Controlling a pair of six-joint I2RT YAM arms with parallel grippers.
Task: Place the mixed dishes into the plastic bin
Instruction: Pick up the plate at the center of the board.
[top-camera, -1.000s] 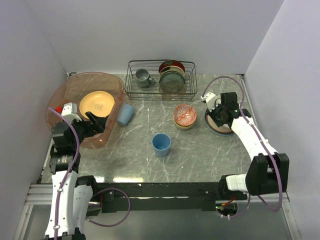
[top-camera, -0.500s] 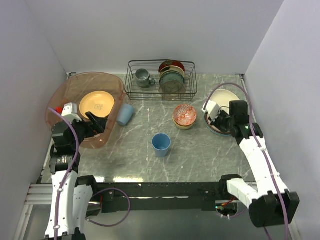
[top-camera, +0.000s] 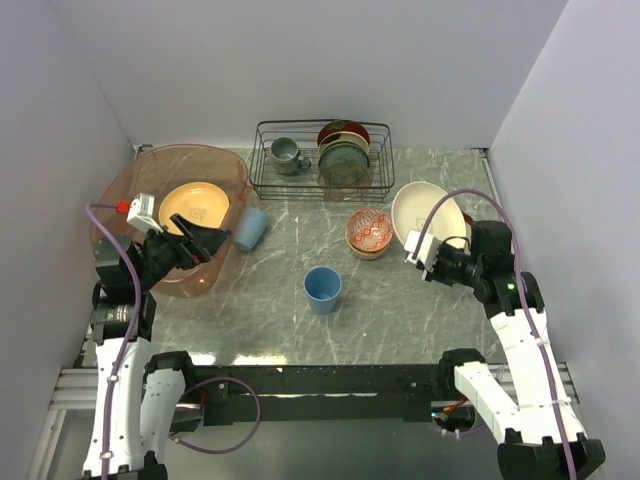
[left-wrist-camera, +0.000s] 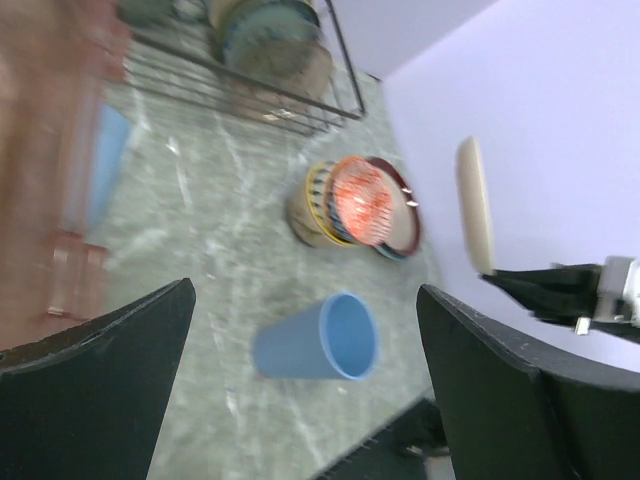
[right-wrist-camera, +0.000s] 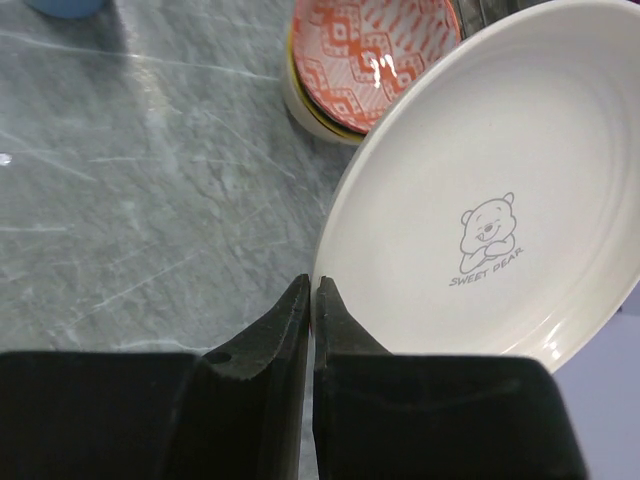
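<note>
Right gripper (right-wrist-camera: 312, 300) is what I check first: its fingers are pinched almost together on the rim of the white bear-print plate (right-wrist-camera: 490, 190), which is held tilted above the marble table (top-camera: 400, 310), just right of the red-patterned bowl (top-camera: 369, 231). Left gripper (top-camera: 205, 240) is spread wide with nothing between its fingers, over the near right rim of the pink plastic bin (top-camera: 150, 180). I see an orange-yellow plate (top-camera: 194, 207) lying flat inside the bin. One light-blue cup (top-camera: 251, 228) sits just beside the bin's outer wall, and another blue cup (top-camera: 322, 288) stands upright mid-table. Behind them, the black wire rack (top-camera: 375, 160) holds a grey mug (top-camera: 287, 155) and upright plates.
</note>
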